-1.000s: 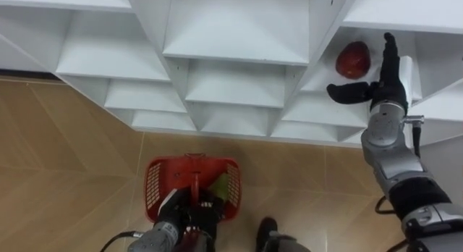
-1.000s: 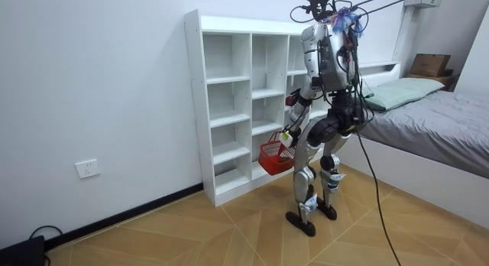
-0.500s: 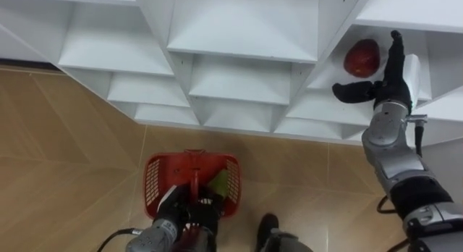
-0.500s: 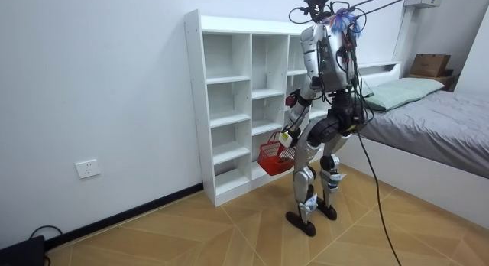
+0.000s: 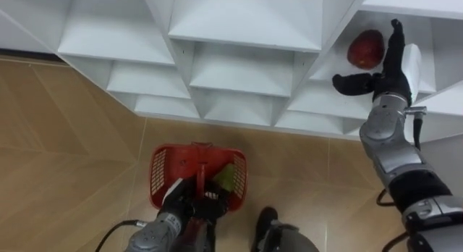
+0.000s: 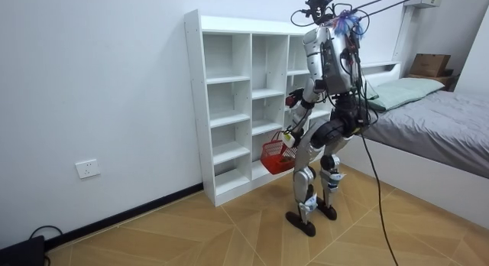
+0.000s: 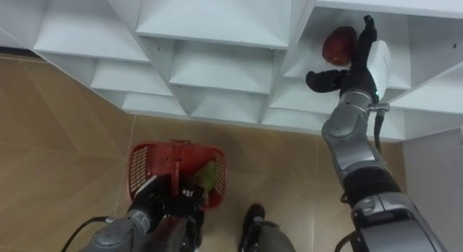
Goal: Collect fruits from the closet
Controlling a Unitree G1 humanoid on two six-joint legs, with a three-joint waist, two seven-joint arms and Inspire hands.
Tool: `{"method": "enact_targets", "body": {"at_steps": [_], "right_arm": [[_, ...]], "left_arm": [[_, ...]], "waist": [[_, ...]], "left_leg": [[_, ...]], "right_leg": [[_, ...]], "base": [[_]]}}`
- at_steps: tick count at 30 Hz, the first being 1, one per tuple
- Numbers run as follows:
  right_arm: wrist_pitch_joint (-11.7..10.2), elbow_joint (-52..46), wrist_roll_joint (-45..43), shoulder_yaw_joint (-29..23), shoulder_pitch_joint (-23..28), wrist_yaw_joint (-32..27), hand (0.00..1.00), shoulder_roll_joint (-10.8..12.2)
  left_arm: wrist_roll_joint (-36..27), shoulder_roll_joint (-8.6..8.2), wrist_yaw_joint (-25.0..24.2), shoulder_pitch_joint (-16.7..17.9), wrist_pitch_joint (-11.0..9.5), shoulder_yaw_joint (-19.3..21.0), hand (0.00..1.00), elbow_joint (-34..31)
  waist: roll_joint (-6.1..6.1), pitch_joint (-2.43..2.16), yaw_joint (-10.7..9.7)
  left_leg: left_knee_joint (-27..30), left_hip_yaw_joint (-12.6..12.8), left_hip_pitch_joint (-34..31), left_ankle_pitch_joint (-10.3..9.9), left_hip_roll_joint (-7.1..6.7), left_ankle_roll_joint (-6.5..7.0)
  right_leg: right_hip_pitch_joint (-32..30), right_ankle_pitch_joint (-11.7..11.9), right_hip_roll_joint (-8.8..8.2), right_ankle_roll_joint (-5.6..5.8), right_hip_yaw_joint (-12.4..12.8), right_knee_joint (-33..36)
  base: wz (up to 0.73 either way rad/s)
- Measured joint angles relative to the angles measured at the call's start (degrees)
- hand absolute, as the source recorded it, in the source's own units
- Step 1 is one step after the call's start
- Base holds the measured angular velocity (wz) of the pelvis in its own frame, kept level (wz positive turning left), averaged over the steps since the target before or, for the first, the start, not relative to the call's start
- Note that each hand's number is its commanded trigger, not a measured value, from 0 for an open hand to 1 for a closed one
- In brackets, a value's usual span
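While left hand (image 5: 187,203) grips handle of red plastic basket (image 5: 160,178), right hand (image 5: 391,69), fingers (image 5: 395,36) open, sits beside round dark-red fruit (image 5: 365,48) on white closet shelf (image 5: 329,67), where a careless nudge may roll it away.

The right hand (image 5: 391,67) covers the side of the red fruit (image 5: 364,48) nearest its fingers. Whether they touch it cannot be told, nor what kind of fruit it is. The white shelf unit (image 5: 246,20) around that hand is cut off by the top edge of both eye views. The left hand (image 5: 189,201) and its forearm hide the near wall of the red basket (image 5: 163,169) and part of its handle. Just beside that hand a green thing (image 5: 226,177) lies in the basket, half hidden, its kind unclear. In the room view the fruit is too small to make out.
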Motion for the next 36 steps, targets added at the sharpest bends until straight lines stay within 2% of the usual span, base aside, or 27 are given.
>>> {"method": "enact_targets", "body": {"at_steps": [5,6,7,9,13,14,15,30,36], "right_arm": [[0.0,0.0,-0.4,1.08,-0.25,-0.01,0.0,-0.07],[0.0,-0.01,-0.4,1.15,-0.25,0.0,0.03,-0.07],[-0.01,-0.01,-0.42,1.18,-0.25,0.02,0.12,-0.08],[-0.01,-0.01,-0.45,1.47,-0.26,0.06,0.59,-0.09],[-0.07,-0.01,-0.5,1.9,-0.34,0.03,0.92,-0.12],[-0.08,-0.01,-0.51,1.9,-0.38,0.04,0.97,-0.24],[-0.08,-0.01,-0.5,1.91,-0.38,0.04,1.0,-0.27],[-0.09,0.0,-0.6,3.14,-0.43,0.1,1.0,-0.52],[-0.09,0.0,-2.71,3.33,-0.48,0.11,1.0,-1.64]], "left_arm": [[-0.03,-0.03,-0.01,-0.07,-0.02,-0.12,1.0,-0.58],[-0.03,-0.02,-0.01,-0.06,-0.02,-0.15,1.0,-0.58],[-0.03,-0.02,-0.03,-0.06,-0.02,-0.25,1.0,-0.58],[-0.02,0.01,-0.04,-0.09,-0.1,-0.49,1.0,-0.58],[-0.02,0.06,-0.14,-0.07,-0.26,-0.62,1.0,-0.58],[-0.03,0.08,-0.15,-0.08,-0.26,-0.7,1.0,-0.58],[-0.03,0.1,-0.15,-0.07,-0.26,-0.75,1.0,-0.58],[-0.1,0.3,-0.35,-0.23,-0.27,-1.75,1.0,-0.59],[0.02,0.2,-1.18,-0.41,-0.3,-2.15,1.0,-0.59]], "waist": [[-0.09,-0.02,0.06],[-0.08,-0.02,0.08],[-0.08,-0.03,0.16],[-0.07,-0.02,0.27],[-0.06,-0.03,0.49],[-0.05,-0.03,0.49],[-0.04,-0.03,0.49],[0.16,-0.04,0.79],[0.29,-0.03,1.83]], "left_leg": [[1.31,-0.39,-1.35,-0.07,0.1,0.0],[1.37,-0.4,-1.36,-0.07,0.11,0.0],[1.62,-0.4,-1.36,-0.09,0.12,0.01],[1.79,-0.4,-1.4,-0.13,0.14,0.03],[2.06,-0.4,-1.4,-0.35,0.19,0.02],[2.08,-0.4,-1.4,-0.36,0.2,0.01],[2.09,-0.41,-1.39,-0.36,0.2,0.01],[2.07,-0.4,-1.44,-0.41,0.23,-0.03],[2.04,-0.4,-1.52,-0.44,0.23,-0.07]], "right_leg": [[-1.01,-0.08,-0.07,-0.16,-0.32,0.97],[-1.01,-0.07,-0.07,-0.18,-0.33,0.99],[-1.0,-0.06,-0.07,-0.18,-0.33,1.07],[-1.01,-0.07,-0.08,-0.19,-0.33,1.23],[-1.02,-0.17,-0.13,-0.28,-0.32,1.73],[-1.02,-0.17,-0.13,-0.29,-0.32,1.76],[-1.02,-0.17,-0.13,-0.29,-0.32,1.77],[-1.11,-0.27,-0.12,-0.37,-0.36,1.83],[-1.24,-0.39,-0.13,-0.41,-0.4,1.86]], "base": [[0.01],[0.0],[0.0],[0.0],[0.0],[0.0],[0.0],[0.0],[0.0]]}}
